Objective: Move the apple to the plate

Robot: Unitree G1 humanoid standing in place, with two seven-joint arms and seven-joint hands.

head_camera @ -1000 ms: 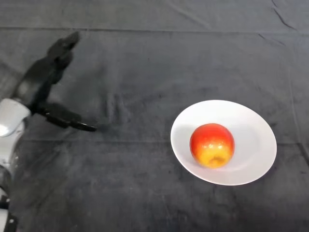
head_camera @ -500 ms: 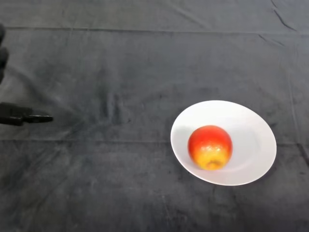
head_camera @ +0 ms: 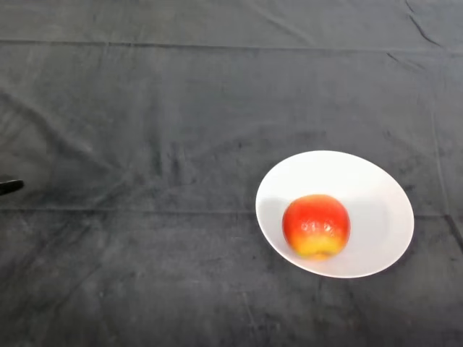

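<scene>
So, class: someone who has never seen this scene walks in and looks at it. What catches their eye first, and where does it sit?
The eye goes first to the red and yellow apple, which lies in the white plate on the right side of the table, a little toward the plate's near left part. Both stand out sharply against the dark cloth that covers the whole table. At the far left edge, only a small black tip of the hand shows.

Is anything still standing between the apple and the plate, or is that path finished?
Nothing stands between them: the apple already sits on the white plate, on its front-left part. Around the plate there is only the dark cloth. Just a black tip of the left hand shows at the left edge, far from the plate.
</scene>
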